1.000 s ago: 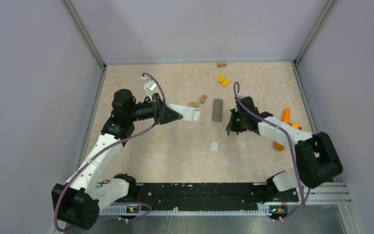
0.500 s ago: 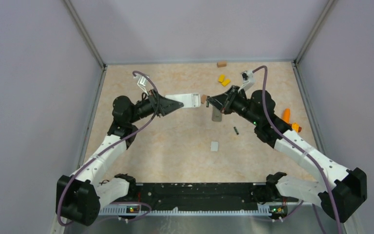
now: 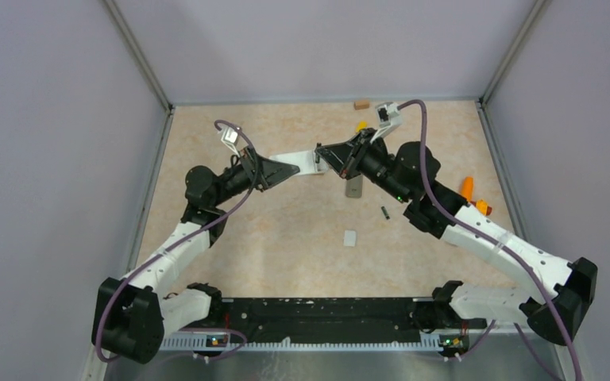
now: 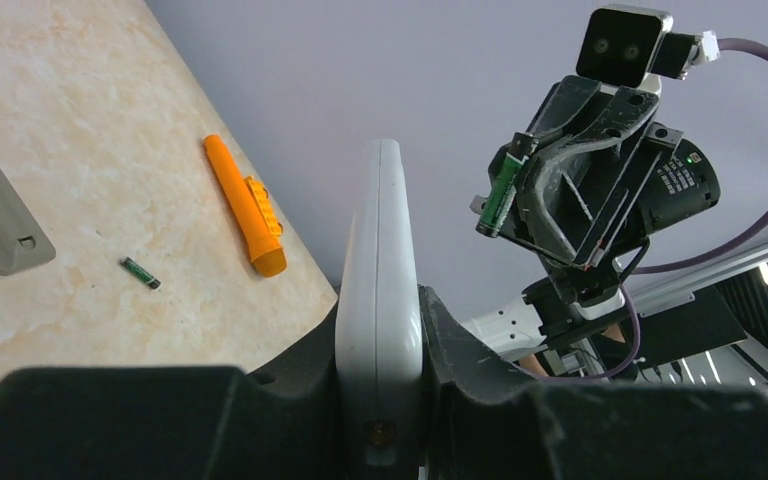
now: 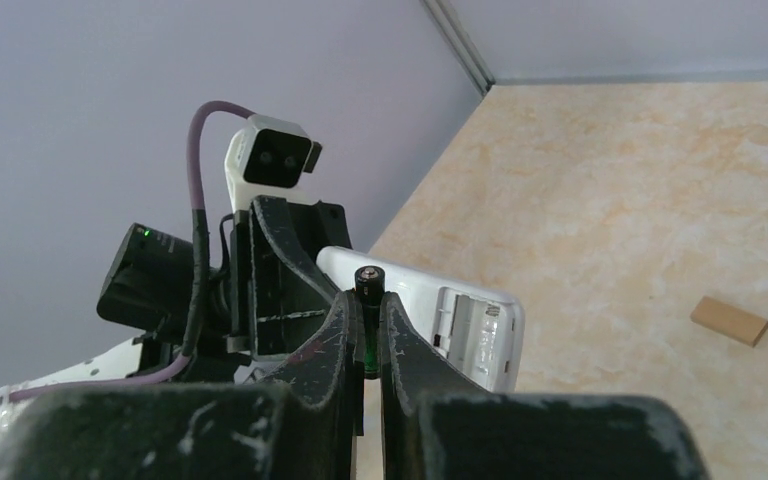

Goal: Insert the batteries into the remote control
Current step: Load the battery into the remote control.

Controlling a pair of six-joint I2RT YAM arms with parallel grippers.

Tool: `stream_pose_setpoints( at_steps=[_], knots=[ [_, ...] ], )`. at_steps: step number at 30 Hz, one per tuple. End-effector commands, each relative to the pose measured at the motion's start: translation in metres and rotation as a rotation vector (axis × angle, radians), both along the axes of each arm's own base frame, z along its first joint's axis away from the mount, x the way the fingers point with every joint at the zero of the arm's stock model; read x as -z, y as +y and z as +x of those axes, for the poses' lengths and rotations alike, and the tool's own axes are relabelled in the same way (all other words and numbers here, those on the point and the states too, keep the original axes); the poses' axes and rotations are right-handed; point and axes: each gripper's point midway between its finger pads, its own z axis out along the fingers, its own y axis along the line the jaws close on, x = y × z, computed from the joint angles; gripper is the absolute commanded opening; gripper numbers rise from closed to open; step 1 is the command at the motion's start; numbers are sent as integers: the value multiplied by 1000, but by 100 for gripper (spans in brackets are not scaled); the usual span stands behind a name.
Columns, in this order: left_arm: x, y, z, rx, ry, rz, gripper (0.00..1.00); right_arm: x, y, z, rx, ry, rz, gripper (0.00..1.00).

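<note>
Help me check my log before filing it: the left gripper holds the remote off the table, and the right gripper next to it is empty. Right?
Not quite: the right gripper is shut on a battery, not empty, as the left wrist view shows. The left gripper does hold the remote off the table, next to it.

Left pincer (image 3: pixel 292 168) and right pincer (image 3: pixel 324 152), clamped, face each other.

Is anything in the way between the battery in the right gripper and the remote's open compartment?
Nothing visible. The battery, pinched in the right gripper, hangs in open air beside the remote held by the left gripper; its compartment is uncovered.
</note>
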Motion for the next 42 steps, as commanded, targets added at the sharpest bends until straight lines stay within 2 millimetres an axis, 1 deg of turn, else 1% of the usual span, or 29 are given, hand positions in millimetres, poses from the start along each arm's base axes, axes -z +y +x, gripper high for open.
stream_pose_setpoints(
  at_steps=[1,3,8,13,21,26,30,32,36,42],
  knots=[
    [-25,2,-9,13,-78,-86,0,-16,0,10,101,-61,-59,0],
    [-26,2,-11,20,-73,-98,0,-12,0,13,129,-67,-94,0],
    [-26,2,-13,25,-73,-101,0,-13,-4,15,174,-86,-124,0],
    [-27,3,-13,27,-70,-115,0,-12,-4,15,183,-102,-151,0],
    [-36,3,-16,49,-71,-167,0,-4,8,9,126,-116,-209,0],
    [-40,4,-18,58,-71,-190,0,-4,12,7,115,-123,-220,3],
    [-41,5,-18,55,-71,-196,0,1,11,5,107,-107,-240,8],
    [-42,5,-19,54,-73,-200,0,0,11,4,104,-104,-239,13],
    [-44,6,-19,54,-75,-203,0,-4,11,2,95,-100,-230,21],
    [-42,5,-18,54,-73,-201,0,-11,9,0,100,-95,-208,26]
  ],
)
